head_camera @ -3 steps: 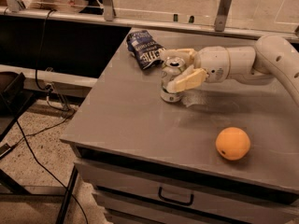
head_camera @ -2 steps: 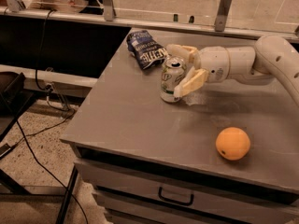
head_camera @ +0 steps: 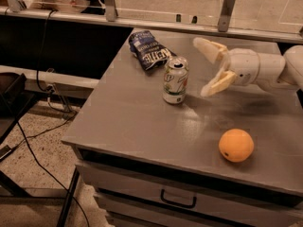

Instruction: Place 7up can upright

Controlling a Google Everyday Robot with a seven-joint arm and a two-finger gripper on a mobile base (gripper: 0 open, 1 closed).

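The 7up can [head_camera: 175, 80], silver-white with a green logo, stands upright on the grey table [head_camera: 132, 122], left of centre. My gripper [head_camera: 204, 68] is open and empty, to the right of the can and apart from it. One finger points up and back, the other [head_camera: 218, 83] points left and to the front. The white arm reaches in from the right edge.
A dark blue chip bag [head_camera: 148, 51] lies behind and left of the can. An orange [head_camera: 236, 145] sits near the table's front right. A drawer handle [head_camera: 177, 200] is below the front edge. A rail with glass runs behind the table. Cables lie on the floor at left.
My gripper has drawn back to the right. The can stays standing upright where it was.
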